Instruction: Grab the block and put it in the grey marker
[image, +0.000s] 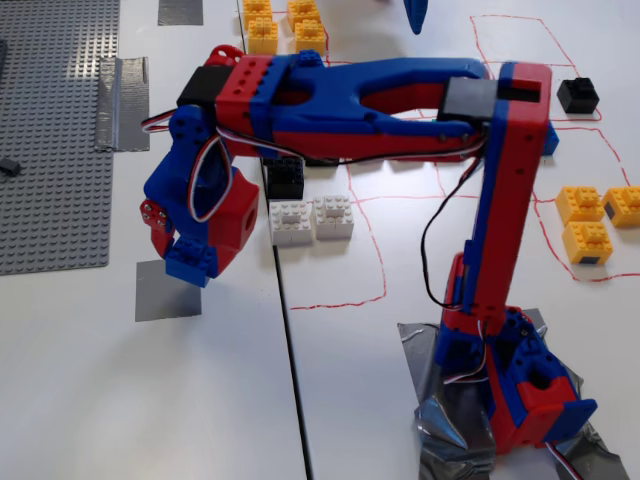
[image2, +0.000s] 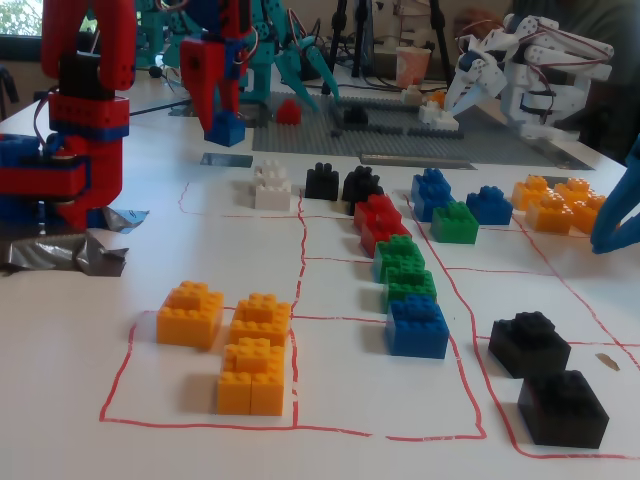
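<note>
My hand (image: 188, 258) is closed on the block (image: 190, 264) and holds it in the air, just above the upper right corner of the grey marker (image: 160, 292) on the table (image: 150, 400). The white bricks (image: 310, 220) lie to the right of this marker.
</note>
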